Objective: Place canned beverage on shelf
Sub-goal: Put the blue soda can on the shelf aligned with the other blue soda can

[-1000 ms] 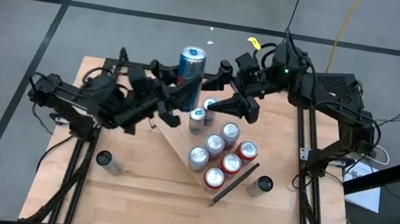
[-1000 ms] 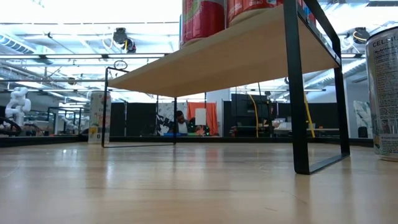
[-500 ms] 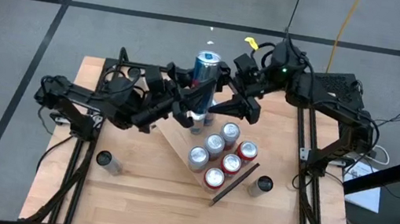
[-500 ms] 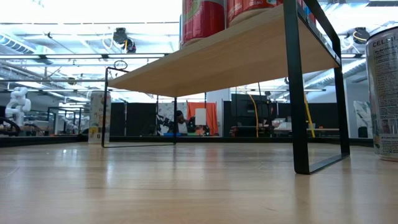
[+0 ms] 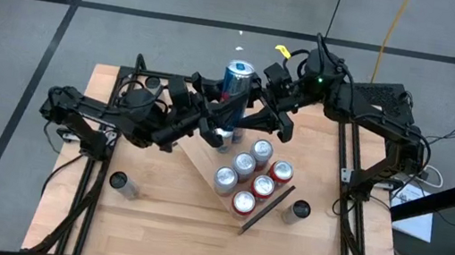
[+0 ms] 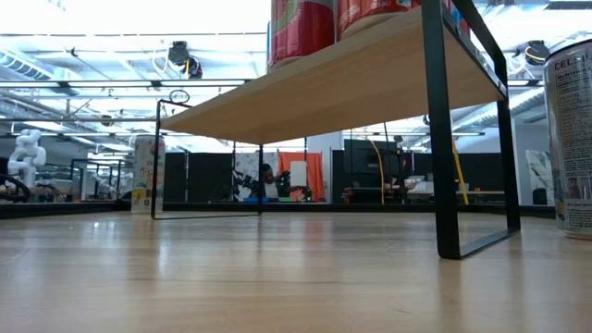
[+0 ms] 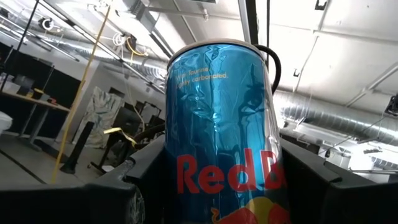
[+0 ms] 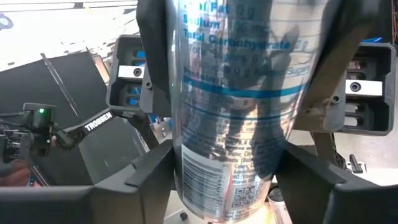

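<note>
Between the dark fingers of both grippers stands a tall blue metal can (image 5: 236, 80), glossy, cylindrical, red-lettered: left gripper (image 5: 218, 108) and right gripper (image 5: 258, 107) each clamp it, above the far end of the light-wood shelf (image 5: 205, 156) carrying upright silver-topped cans (image 5: 245, 164).

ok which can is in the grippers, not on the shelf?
The tall blue can, raised between the left gripper and right gripper; the rest stand on the shelf or tabletop.

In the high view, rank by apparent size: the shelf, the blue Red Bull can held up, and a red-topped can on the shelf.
1. shelf
2. blue Red Bull can, though it is raised toward the camera, which may enlarge it
3. red-topped can
</note>
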You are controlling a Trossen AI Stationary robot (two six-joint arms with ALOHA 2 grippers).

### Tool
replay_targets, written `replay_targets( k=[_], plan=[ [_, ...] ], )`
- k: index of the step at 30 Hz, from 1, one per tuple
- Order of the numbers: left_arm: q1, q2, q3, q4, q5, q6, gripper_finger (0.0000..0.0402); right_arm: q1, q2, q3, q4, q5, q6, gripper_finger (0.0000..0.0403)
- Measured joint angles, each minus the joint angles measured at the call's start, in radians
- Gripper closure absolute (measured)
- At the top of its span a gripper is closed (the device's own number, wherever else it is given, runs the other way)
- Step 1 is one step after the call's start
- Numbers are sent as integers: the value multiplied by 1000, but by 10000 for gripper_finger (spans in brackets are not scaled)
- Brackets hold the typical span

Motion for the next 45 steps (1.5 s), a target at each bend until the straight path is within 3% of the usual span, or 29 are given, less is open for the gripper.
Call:
replay_targets(
  k=[9,19,28,36,45],
  plan=[
    [-5,-2,0,-26,-17,8,160,0,0,0,-1,-2,-5,202],
    [-38,-8,0,-29,-128,49,65,0,0,0,-2,-3,-7,198],
    [-69,-70,0,-42,-160,47,59,0,0,0,-14,-5,-10,198],
    [-72,-163,0,-278,-151,-122,59,0,0,0,-89,-5,-34,198],
    [-44,-211,0,-498,-36,-315,59,2,0,1,-159,-3,-85,198]
  ],
)
